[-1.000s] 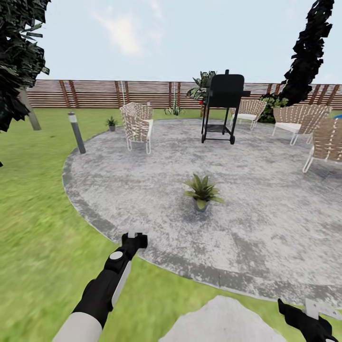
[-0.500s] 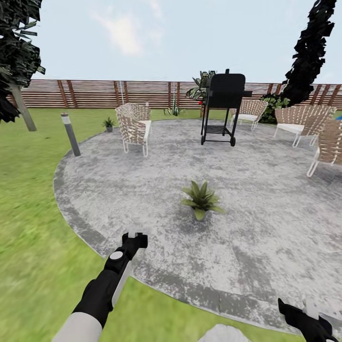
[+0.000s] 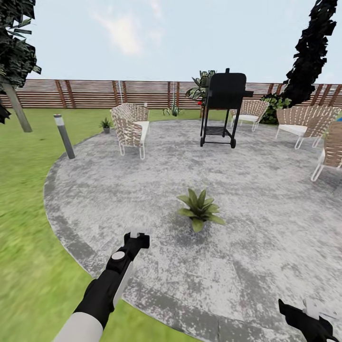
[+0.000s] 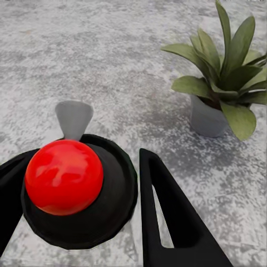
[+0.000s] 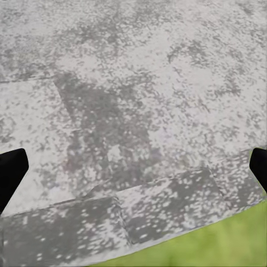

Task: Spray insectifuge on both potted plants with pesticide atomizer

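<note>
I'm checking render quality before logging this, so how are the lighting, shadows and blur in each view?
Head view: even daylight, the near potted plant casts only a faint dark patch on the paving, and the lawn at the edges looks smeared. Left wrist view: a soft highlight on the atomizer, paving grainy. Right wrist view: flat light, mottled paving, no glare.

The paving (image 3: 266, 199) looks like rough, mottled grey stone, matt throughout. The fence (image 3: 90, 93) is brown slatted wood. The chairs (image 3: 129, 126) show woven wicker over pale frames. The grill (image 3: 223, 107) is matt black, apparently metal. The near potted plant (image 4: 222, 83) has smooth, slightly waxy green leaves in a plain matt grey pot. Between the left end effector (image 4: 78, 222) fingers, which are matt black plastic, sits the atomizer (image 4: 75, 186), with a glossy red ball over a satin black body.
</note>
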